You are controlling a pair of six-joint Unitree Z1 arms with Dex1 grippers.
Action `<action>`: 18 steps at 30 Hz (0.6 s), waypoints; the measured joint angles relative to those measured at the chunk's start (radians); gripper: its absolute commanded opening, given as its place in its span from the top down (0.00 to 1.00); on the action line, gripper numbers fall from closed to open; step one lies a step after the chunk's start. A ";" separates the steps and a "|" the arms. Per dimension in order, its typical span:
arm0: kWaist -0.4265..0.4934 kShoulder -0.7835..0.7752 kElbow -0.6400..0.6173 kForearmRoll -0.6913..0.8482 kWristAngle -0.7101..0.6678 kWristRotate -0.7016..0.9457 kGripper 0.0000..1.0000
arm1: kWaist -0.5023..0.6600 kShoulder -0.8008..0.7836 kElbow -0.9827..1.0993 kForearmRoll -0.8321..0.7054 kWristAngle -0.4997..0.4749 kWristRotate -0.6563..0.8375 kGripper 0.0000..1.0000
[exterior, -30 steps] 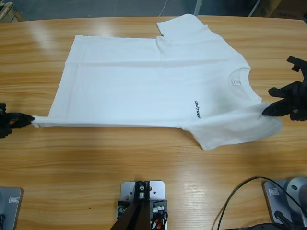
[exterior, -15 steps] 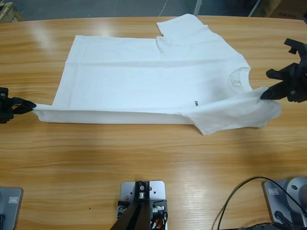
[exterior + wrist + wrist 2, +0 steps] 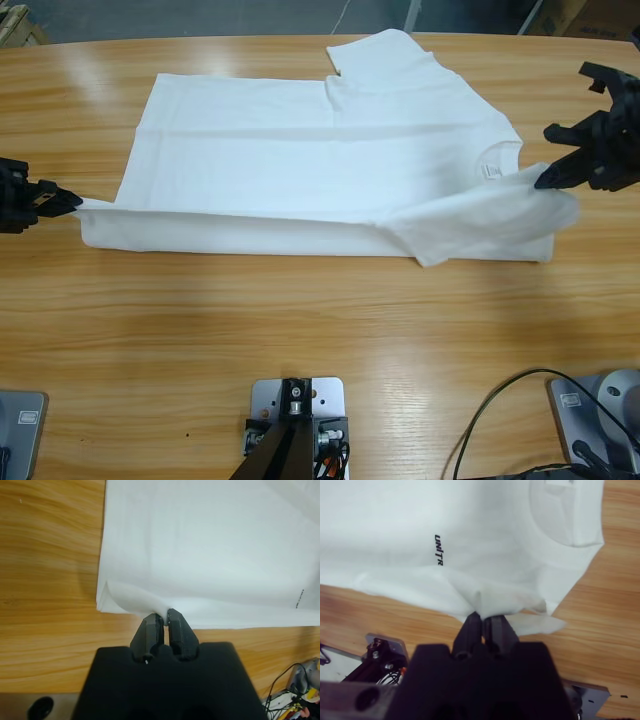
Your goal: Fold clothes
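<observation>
Both grippers, left (image 3: 66, 203) at nine o'clock, right (image 3: 547, 178) at three, pinch the T-shirt (image 3: 300, 160) edge tight, lifting it to fold lengthwise.

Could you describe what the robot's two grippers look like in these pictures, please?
Both are matt black. The left gripper has two short, blunt, faceted jaws rising from a broad, boxy black body with rounded shoulders. The right gripper is built the same way. From above, the right gripper shows an angular black frame with a prong sticking out behind; the left gripper looks blocky. No markings or cables show on either.
</observation>
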 measured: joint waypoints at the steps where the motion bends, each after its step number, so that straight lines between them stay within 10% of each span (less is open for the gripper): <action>1: 0.003 0.005 -0.001 0.000 0.000 0.006 1.00 | -0.004 0.005 -0.011 0.008 0.000 -0.004 1.00; 18: 0.031 0.074 -0.026 0.000 -0.002 0.038 1.00 | -0.015 0.073 -0.067 0.029 -0.002 -0.040 1.00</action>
